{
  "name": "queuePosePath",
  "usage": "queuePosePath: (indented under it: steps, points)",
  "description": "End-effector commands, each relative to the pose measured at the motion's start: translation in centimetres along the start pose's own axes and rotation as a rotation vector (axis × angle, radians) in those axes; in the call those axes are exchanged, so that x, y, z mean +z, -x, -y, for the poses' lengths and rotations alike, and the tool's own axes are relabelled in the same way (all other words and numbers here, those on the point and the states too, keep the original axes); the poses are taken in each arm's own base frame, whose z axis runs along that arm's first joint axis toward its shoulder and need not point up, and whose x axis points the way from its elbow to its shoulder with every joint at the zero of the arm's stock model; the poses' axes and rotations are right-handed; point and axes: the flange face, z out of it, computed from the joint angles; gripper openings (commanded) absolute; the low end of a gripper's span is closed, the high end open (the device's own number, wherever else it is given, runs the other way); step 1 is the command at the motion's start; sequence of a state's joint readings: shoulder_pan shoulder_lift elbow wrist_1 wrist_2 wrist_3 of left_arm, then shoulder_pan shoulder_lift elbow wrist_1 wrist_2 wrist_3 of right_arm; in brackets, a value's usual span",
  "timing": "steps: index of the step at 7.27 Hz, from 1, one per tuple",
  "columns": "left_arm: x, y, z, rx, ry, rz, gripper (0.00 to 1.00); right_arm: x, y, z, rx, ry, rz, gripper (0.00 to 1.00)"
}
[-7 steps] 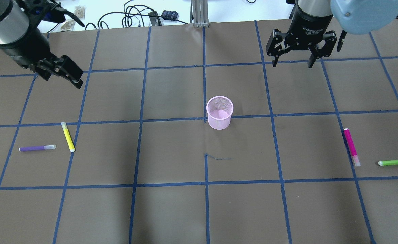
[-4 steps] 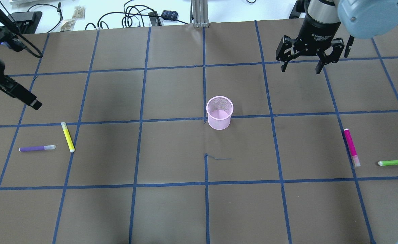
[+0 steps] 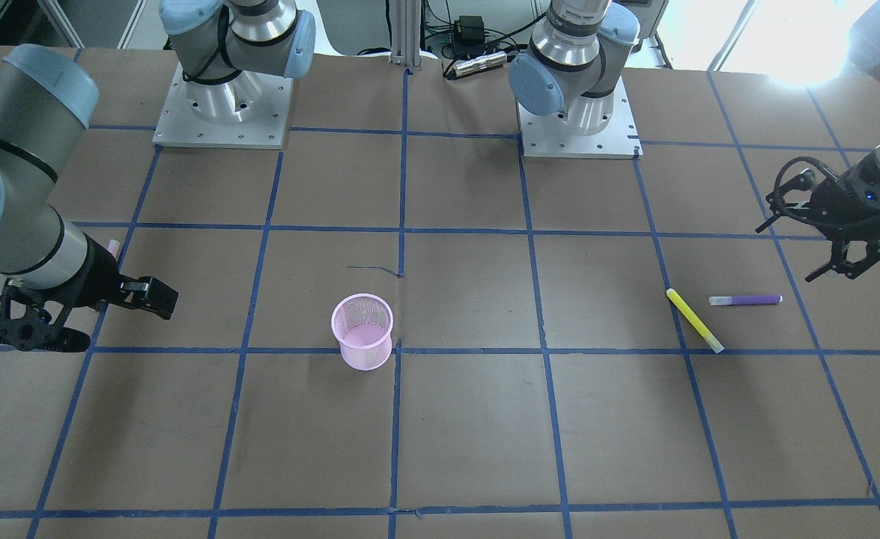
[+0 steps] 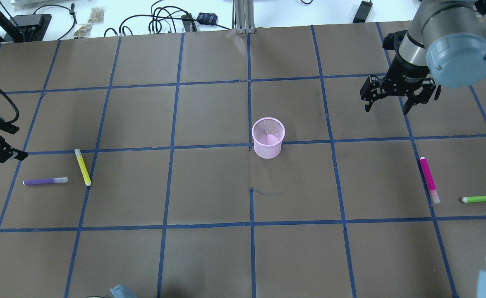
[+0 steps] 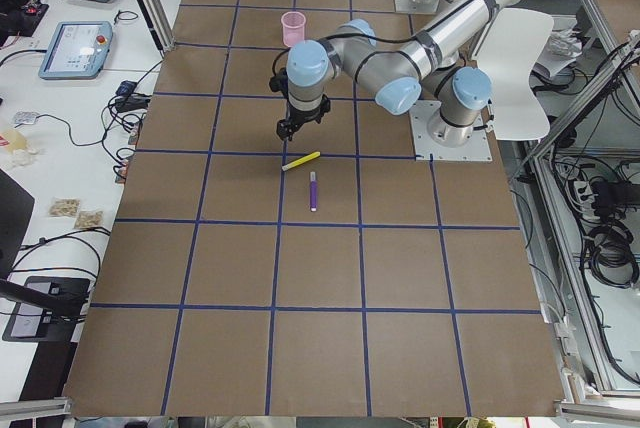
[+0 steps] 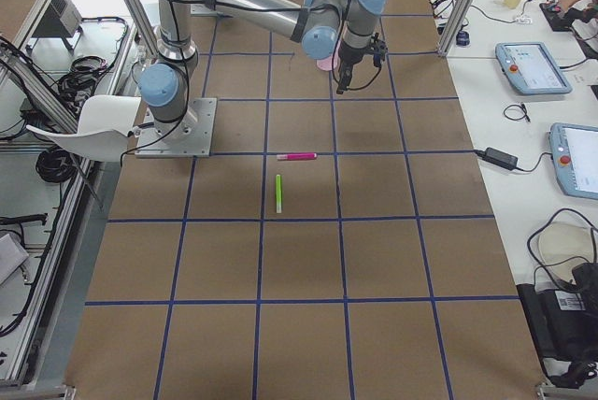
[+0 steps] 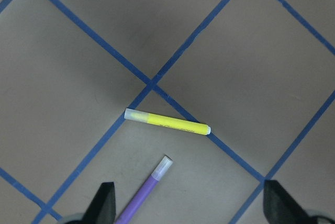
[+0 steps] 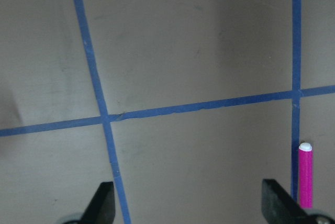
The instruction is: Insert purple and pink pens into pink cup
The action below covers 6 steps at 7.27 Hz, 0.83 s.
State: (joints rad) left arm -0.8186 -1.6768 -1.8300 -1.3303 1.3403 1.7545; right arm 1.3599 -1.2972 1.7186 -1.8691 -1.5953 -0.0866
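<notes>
The pink mesh cup [image 4: 268,137] stands upright mid-table, also in the front view [image 3: 363,331]. The purple pen [image 4: 45,181] lies flat at the left, beside a yellow pen. My left gripper [image 3: 833,271] is open and empty, hovering just beyond the purple pen; its wrist view shows the pen [image 7: 144,195] low between the fingers. The pink pen [image 4: 429,179] lies flat at the right. My right gripper [image 4: 386,109] is open and empty, above the table beyond the pink pen, whose tip shows in the right wrist view [image 8: 305,174].
A yellow pen [image 4: 82,167] lies close to the purple pen's capped end. A green pen [image 4: 484,198] lies right of the pink pen. Cables [image 4: 164,20] lie past the far edge. The arm bases [image 3: 222,112] stand on the robot's side.
My left gripper has swung left and nearer, over the purple pen's area. My right gripper has moved right and nearer, toward the pink pen. Both stay open. Pens and cup have not moved.
</notes>
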Motion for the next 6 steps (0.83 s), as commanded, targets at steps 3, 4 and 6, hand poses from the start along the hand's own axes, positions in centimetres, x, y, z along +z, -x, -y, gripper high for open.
queuePosePath:
  steps: [3,4,6]
  points:
    - [8.1,4.8,-9.7,0.346,-0.177,-0.012,1.0,9.6,-9.1,-3.1,-0.046,0.027,-0.066,1.0]
    - [9.8,6.5,-11.2,0.415,-0.194,-0.007,1.0,11.1,-10.4,-4.1,-0.072,0.043,-0.056,1.0]
    - [12.2,6.8,-15.5,0.331,-0.284,-0.047,1.0,12.4,-13.6,-5.1,-0.123,0.053,-0.038,0.95]
